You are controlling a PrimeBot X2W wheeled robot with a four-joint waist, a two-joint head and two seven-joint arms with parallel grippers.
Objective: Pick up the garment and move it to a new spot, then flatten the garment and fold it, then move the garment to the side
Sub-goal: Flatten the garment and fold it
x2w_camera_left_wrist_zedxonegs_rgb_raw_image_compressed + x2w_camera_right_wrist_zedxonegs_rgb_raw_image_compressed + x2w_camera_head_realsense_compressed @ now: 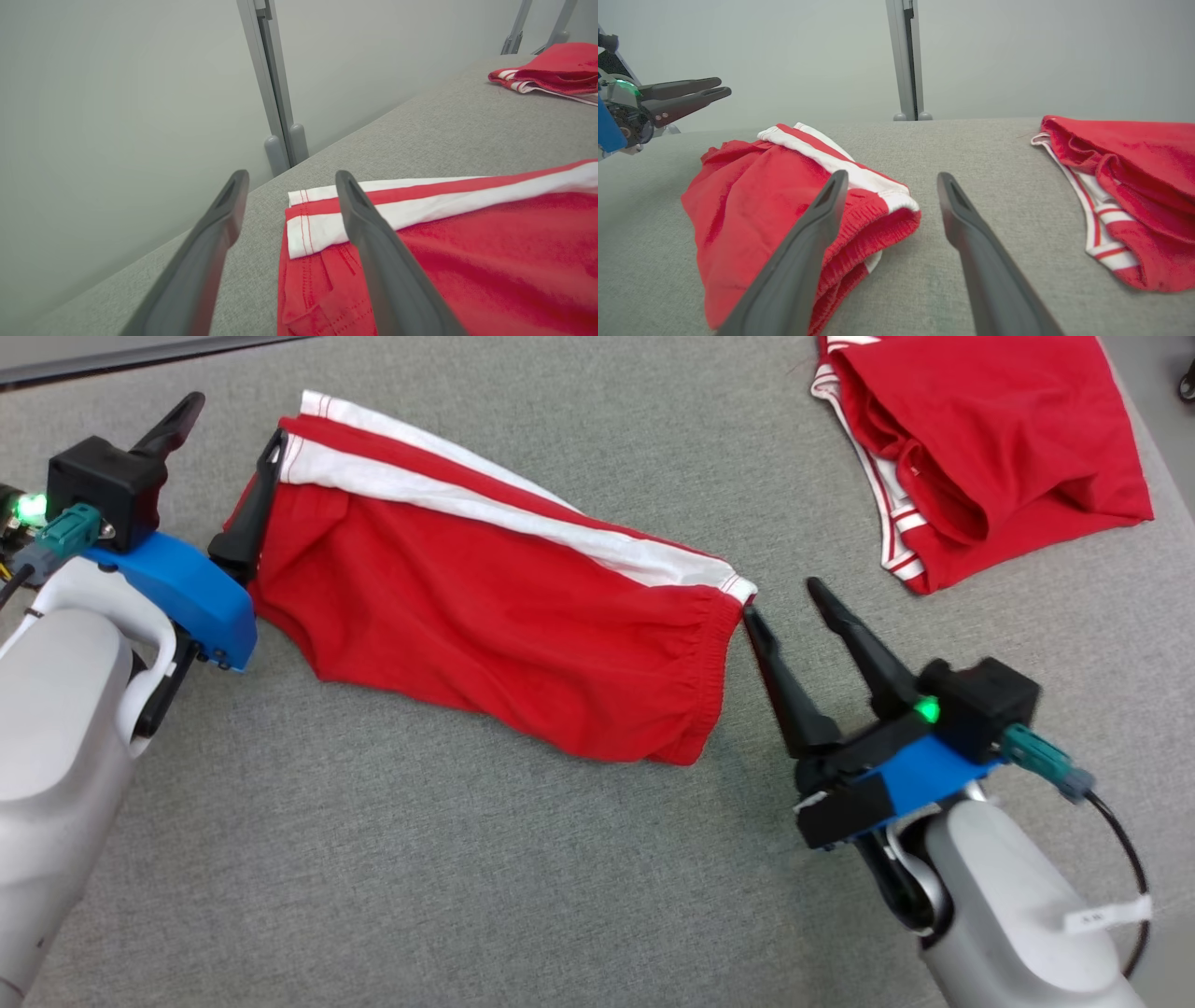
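Left gripper [233,418] and right gripper [780,599] stand open, empty, flanking the red shorts [485,607]. They seem folded once; grip both layers evenly at each end before moving aside.

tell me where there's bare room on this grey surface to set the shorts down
Widest bare patch: the grey surface near the robot, below the folded shorts. A second gap lies between the shorts and the other red garment. Crowded: that garment's far right corner.
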